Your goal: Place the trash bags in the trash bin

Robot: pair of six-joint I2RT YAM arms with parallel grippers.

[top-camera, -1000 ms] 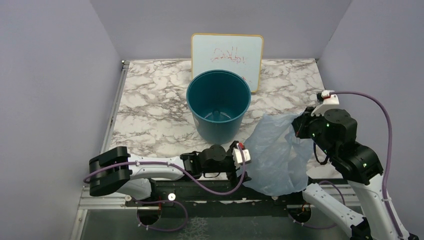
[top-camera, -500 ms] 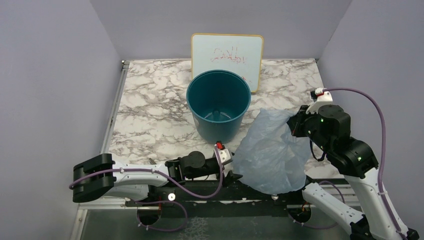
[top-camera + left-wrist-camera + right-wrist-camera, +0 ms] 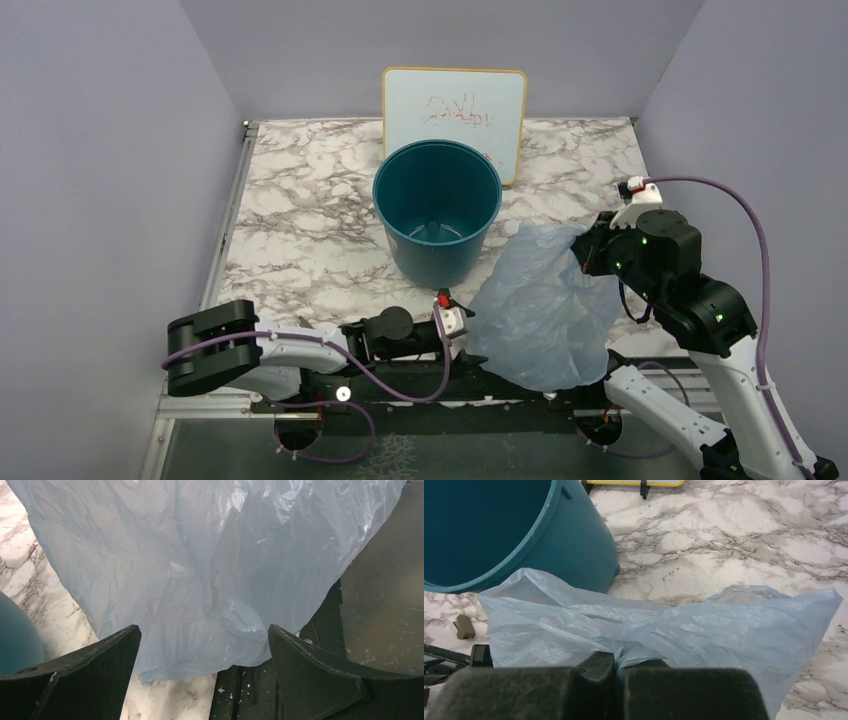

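The light-blue translucent trash bag [image 3: 545, 305] hangs spread from my right gripper [image 3: 588, 247], which is shut on a bunched fold of it [image 3: 634, 650]. The bag drapes down over the table's near edge, right of the teal trash bin [image 3: 437, 210]. The bin stands upright and open in the middle of the table; its rim shows in the right wrist view [image 3: 499, 535]. My left gripper [image 3: 462, 322] lies low at the near edge, open, its fingers [image 3: 85, 670] spread to either side of the bag's lower edge [image 3: 200, 605] without holding it.
A whiteboard [image 3: 455, 115] with red scribble leans against the back wall behind the bin. The marble table [image 3: 300, 220] has grey walls on three sides. A black rail [image 3: 400, 375] runs along the near edge under the arms.
My left gripper drew back left from the bag and let go, then edged slightly right again. My right gripper shifted a little left, holding the bag; the bag swung left.
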